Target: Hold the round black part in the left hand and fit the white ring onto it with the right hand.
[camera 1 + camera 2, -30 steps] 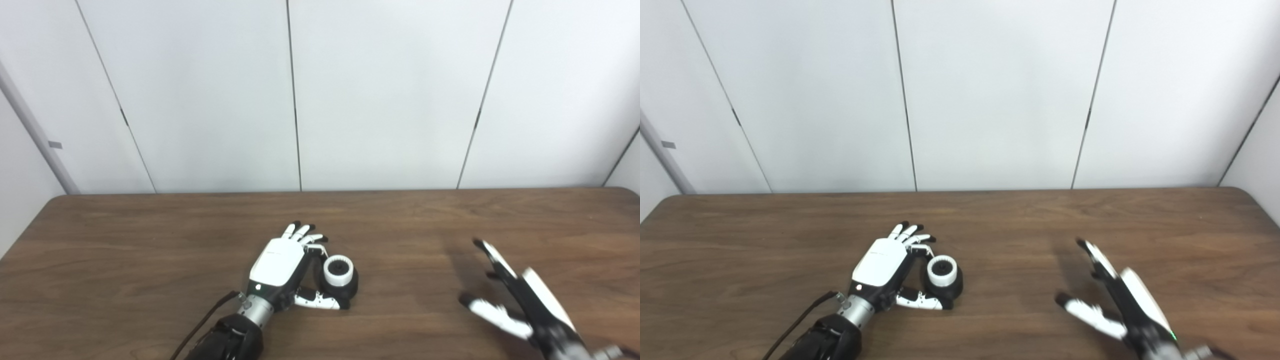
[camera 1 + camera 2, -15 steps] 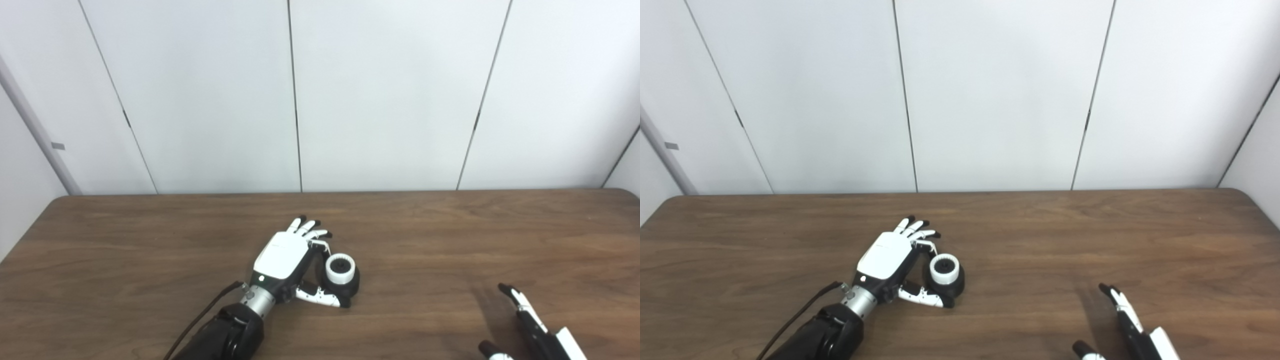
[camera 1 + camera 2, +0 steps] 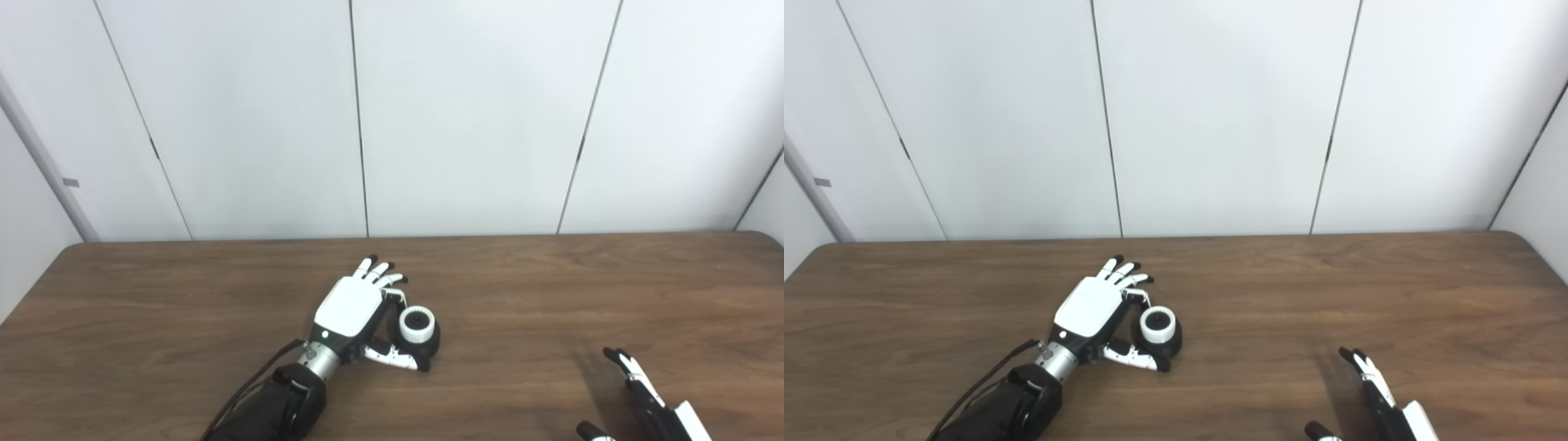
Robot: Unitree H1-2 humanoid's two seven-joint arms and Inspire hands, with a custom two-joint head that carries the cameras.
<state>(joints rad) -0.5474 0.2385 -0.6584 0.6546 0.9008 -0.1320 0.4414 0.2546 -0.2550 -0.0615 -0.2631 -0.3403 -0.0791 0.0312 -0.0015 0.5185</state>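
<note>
The round black part [image 3: 430,348] stands on the brown table [image 3: 527,275] near the middle, with the white ring [image 3: 417,323] seated on top of it. My left hand [image 3: 352,306] lies just left of the part, its fingers stretched out and apart. The thumb [image 3: 397,361] lies along the part's near side and one bent finger reaches toward the ring. I cannot tell whether they touch it. My right hand [image 3: 643,401] is open and empty at the bottom right edge, far from the part and partly cut off.
A white panelled wall [image 3: 465,122] stands behind the table's far edge. A black cable [image 3: 251,386] runs along my left forearm. The table's right rear corner [image 3: 1513,236] is rounded.
My right hand has pulled back from the middle right of the table to the bottom right corner. My left hand has stayed beside the part, shifting slightly away from me.
</note>
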